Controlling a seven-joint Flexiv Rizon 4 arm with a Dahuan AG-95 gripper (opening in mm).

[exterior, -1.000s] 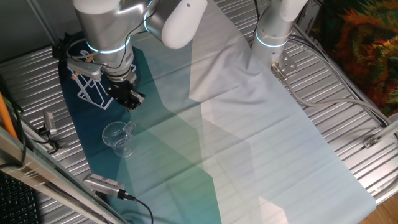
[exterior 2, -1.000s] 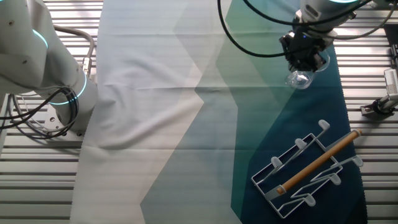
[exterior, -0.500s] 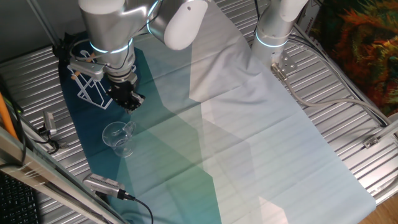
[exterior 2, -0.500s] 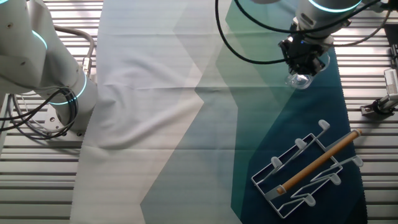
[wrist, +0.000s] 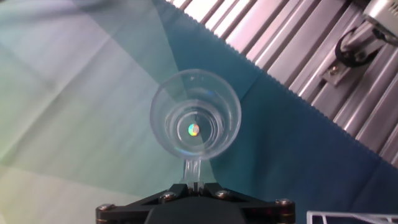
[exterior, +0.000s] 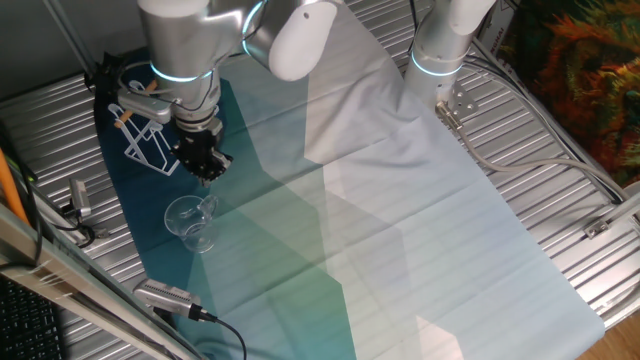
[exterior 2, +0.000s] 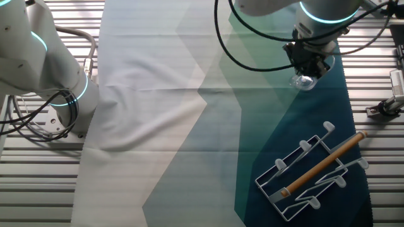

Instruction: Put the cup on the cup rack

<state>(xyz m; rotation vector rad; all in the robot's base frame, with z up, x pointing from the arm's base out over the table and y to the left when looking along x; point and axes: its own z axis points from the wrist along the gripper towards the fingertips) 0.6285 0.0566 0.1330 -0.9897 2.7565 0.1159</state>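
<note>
The cup stands upright on the teal part of the cloth that covers the table, its mouth open toward the hand camera and its handle pointing at the fingers; in one fixed view the cup sits just below and in front of them, apart from them; the fingers hang above it, holding nothing, and whether they are spread or closed I cannot tell; the cup rack lies on the dark end of the cloth, well apart from the cup, its wooden rod running along the top.
</note>
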